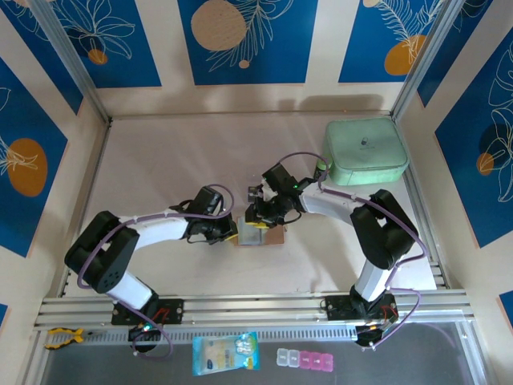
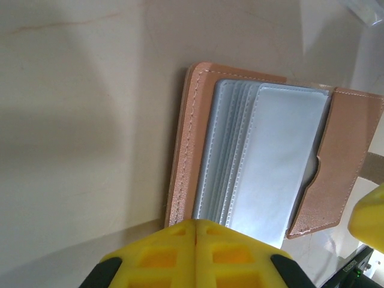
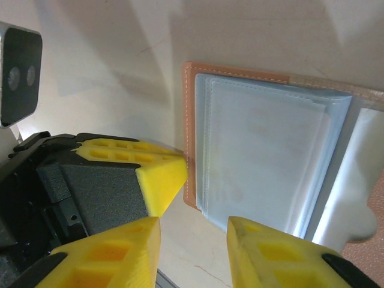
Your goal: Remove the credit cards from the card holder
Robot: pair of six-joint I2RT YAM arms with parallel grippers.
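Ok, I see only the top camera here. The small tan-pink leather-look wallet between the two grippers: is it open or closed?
Observer: Open. The tan-pink wallet lies flat, with its pale grey plastic sleeves fanned out.
Operator: Is a card inside them?
Observer: I cannot tell. The sleeves look pale and see-through, and I make out no card.
Operator: And the left gripper, is it holding something?
Observer: The left gripper is shut, with its yellow fingertips together at the wallet's edge.
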